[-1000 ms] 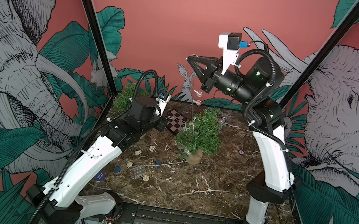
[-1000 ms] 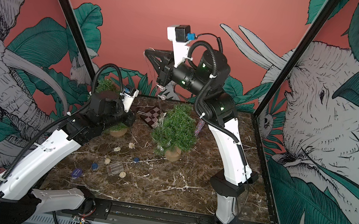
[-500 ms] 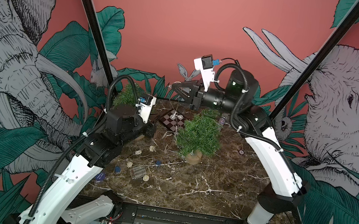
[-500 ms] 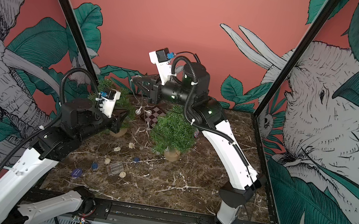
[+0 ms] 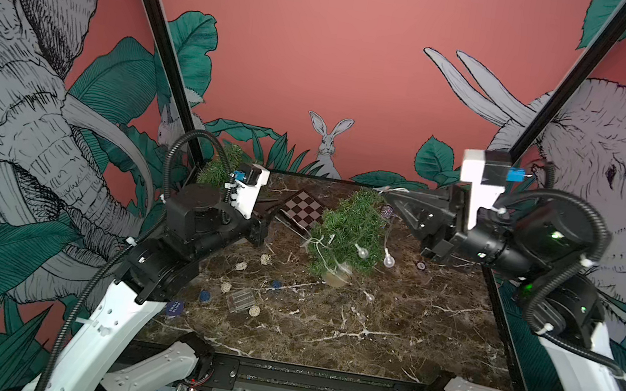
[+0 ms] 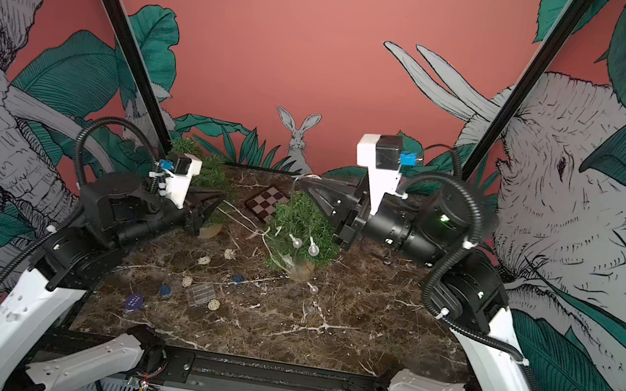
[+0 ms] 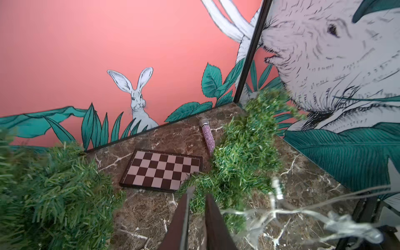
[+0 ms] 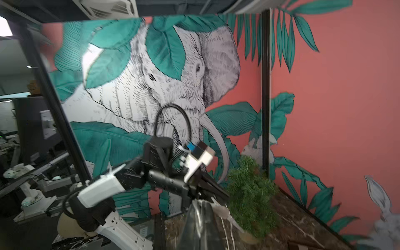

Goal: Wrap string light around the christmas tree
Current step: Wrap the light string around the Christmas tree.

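Bulbs [image 5: 389, 261], clear and round, dot the string light [image 5: 362, 251], thin pale wire draped over the tree [image 5: 345, 222] just below the right gripper [image 5: 386, 193] pinching it; left gripper [image 7: 198, 195] nearly closed, hold unclear.

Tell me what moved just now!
The right gripper, still shut on the string, came down from high above the tree and swung to the right of its top. The left gripper drew back a little. The tree and board stayed put.
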Robot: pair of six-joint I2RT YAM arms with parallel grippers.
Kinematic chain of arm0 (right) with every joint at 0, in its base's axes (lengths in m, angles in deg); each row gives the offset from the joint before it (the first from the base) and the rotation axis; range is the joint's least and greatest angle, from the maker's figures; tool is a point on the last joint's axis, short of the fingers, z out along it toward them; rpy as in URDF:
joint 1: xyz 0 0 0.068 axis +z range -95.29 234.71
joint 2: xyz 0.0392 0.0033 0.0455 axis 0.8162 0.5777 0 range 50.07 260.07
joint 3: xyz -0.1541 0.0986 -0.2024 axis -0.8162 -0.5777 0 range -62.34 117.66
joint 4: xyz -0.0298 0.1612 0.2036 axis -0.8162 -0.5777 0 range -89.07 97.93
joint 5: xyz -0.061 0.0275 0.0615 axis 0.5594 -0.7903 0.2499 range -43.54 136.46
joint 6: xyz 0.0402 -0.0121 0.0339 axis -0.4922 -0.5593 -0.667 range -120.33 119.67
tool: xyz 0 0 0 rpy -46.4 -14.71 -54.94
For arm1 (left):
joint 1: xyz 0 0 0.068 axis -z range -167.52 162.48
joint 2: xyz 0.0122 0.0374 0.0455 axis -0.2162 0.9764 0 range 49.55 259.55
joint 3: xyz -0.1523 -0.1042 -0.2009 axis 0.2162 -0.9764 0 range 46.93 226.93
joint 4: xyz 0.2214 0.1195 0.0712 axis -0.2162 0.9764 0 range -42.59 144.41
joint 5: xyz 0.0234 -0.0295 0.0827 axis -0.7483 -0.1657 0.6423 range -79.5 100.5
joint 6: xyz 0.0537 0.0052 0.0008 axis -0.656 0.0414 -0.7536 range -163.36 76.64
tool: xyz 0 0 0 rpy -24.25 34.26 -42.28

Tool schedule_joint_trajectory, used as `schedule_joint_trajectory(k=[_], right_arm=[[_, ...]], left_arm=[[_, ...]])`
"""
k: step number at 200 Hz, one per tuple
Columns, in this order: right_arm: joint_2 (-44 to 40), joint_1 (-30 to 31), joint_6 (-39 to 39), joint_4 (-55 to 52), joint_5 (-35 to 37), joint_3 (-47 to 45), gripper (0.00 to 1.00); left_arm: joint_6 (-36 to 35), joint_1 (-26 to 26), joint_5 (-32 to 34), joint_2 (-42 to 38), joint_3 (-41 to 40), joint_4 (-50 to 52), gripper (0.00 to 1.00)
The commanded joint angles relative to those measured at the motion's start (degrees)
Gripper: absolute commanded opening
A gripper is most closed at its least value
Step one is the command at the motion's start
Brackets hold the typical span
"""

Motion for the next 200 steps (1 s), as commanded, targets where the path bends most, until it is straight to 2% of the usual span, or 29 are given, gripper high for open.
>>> schedule_joint_trajectory(k=[1,18,37,60,96,131,147,159,179,200], right_arm=[[1.2,0.0,0.5,-2.2,8.5,-10.9,0.0],[0.3,0.0,0.0,-1.7,10.2,-15.5,0.0],[0.6,0.0,-0.5,-2.6,10.0,-15.8,0.0],[1.1,0.0,-1.2,-2.4,9.1,-16.1,0.0],[3.4,0.0,-2.1,-0.5,6.7,-14.4,0.0],[5.1,-0.2,0.5,0.5,9.5,-10.7,0.0],[6.2,-0.7,0.7,0.4,9.4,-9.3,0.0],[7.5,-0.8,-0.2,0.3,7.2,-8.1,0.0],[9.6,-0.8,-3.4,1.3,-0.5,-5.2,0.0],[11.8,-0.7,-8.4,5.0,-7.9,-1.5,0.0]], left_arm=[[0.6,-0.1,-2.5,-0.5,6.5,1.5,0.0],[1.0,-0.1,-5.1,1.6,10.7,2.2,0.0],[-0.7,-0.1,-5.8,3.1,14.2,3.6,0.0],[-4.2,-0.2,0.2,4.7,18.1,7.4,0.0],[-8.9,-0.1,14.5,9.2,26.0,12.6,0.0],[-13.6,-0.1,18.4,18.0,34.0,10.8,0.0],[-16.4,-0.1,20.3,23.7,40.4,10.5,0.0],[-18.3,-0.2,22.5,28.3,46.5,11.1,0.0],[-20.4,-0.1,24.2,35.0,56.1,12.8,0.0],[-20.4,-0.1,23.6,38.4,58.9,12.7,0.0]])
